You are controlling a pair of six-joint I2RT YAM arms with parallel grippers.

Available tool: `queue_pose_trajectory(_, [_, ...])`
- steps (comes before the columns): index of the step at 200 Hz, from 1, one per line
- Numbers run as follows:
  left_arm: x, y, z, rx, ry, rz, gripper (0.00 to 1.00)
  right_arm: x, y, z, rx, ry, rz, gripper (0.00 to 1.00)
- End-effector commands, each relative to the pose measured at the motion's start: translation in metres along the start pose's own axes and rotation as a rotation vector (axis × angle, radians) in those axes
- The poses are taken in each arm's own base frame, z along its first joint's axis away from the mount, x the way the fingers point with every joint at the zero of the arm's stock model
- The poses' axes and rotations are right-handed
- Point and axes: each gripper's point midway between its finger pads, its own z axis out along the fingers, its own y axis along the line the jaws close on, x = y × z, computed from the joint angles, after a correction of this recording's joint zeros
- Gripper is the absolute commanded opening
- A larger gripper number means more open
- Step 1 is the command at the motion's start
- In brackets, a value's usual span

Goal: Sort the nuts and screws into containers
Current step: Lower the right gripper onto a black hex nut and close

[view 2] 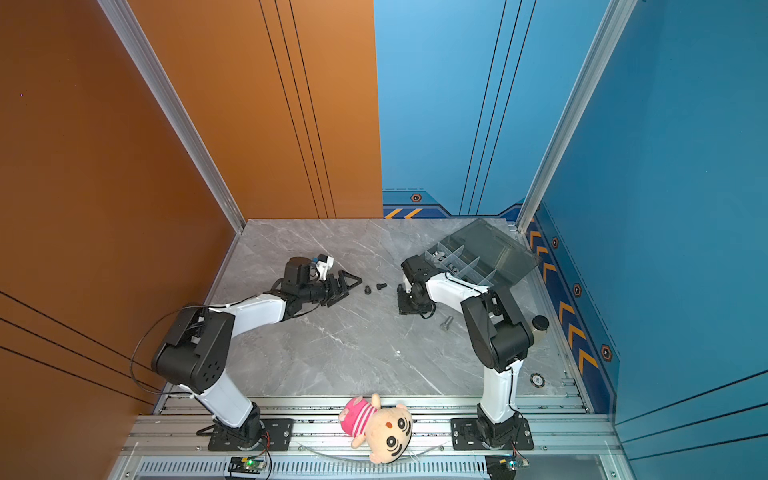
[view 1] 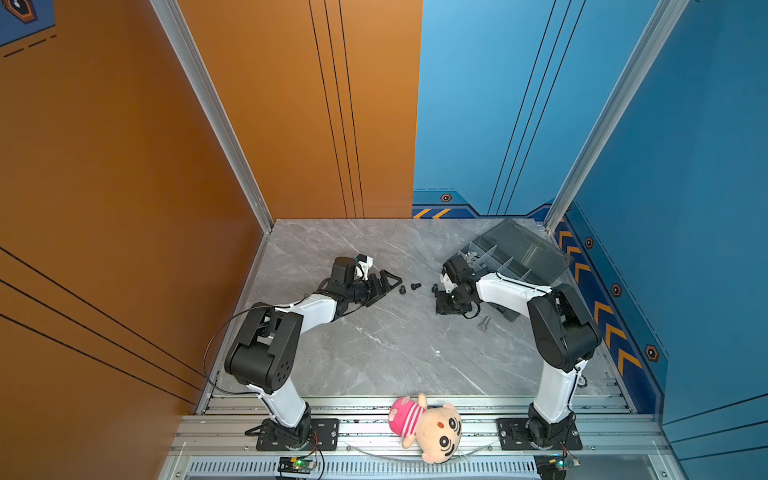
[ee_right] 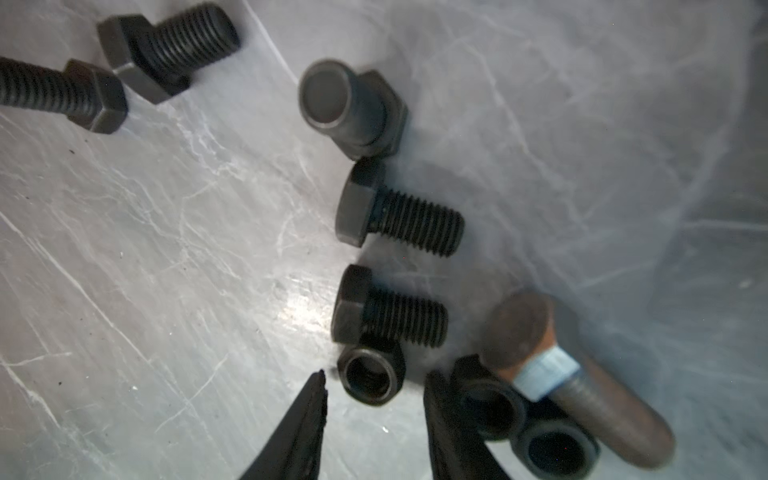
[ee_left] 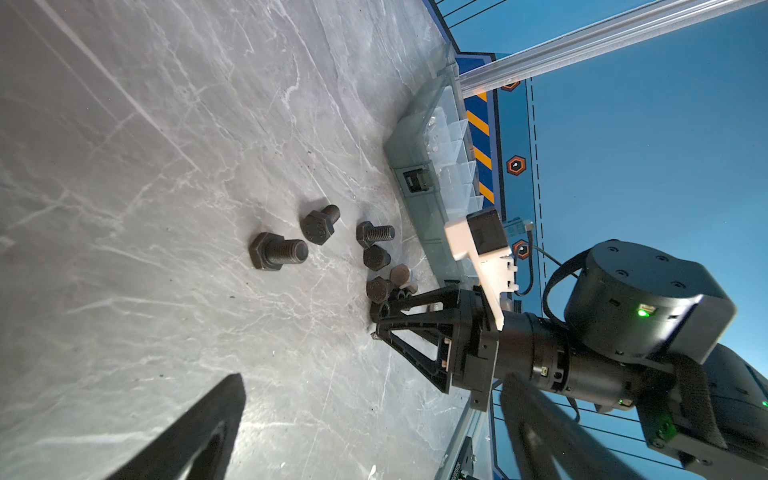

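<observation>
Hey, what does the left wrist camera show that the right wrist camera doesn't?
Only the left wrist view: the grey box, the blue wall, and the right gripper seen from outside, tips down at the pile. Only the right wrist view: a close look at a nut lying between that gripper's open jaws with a gap on each side, and a pale band on a rusty bolt. Both: the black bolts lying on the table.
</observation>
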Motion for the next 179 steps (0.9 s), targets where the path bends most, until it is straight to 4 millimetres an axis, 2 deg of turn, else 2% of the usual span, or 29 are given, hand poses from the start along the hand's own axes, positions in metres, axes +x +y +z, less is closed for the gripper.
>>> queue_pose_trajectory(1, [0.002,0.006,0.003,-0.007,0.014,0.005,0.98,0.011,-0.008,0.003,0.02,0.027,0.032,0.42])
queue_pose_trajectory(59, [0.002,0.006,0.002,-0.007,0.011,0.006,0.98,0.01,-0.003,0.015,0.059,0.029,0.017,0.41])
queue_pose_trajectory(119, [0.002,0.007,0.002,-0.009,0.012,0.005,0.98,0.018,-0.021,0.021,0.189,0.043,0.052,0.39])
queue_pose_trajectory(179, [0.001,0.007,0.002,-0.009,0.009,0.005,0.98,0.021,-0.023,0.026,0.208,0.057,0.068,0.33])
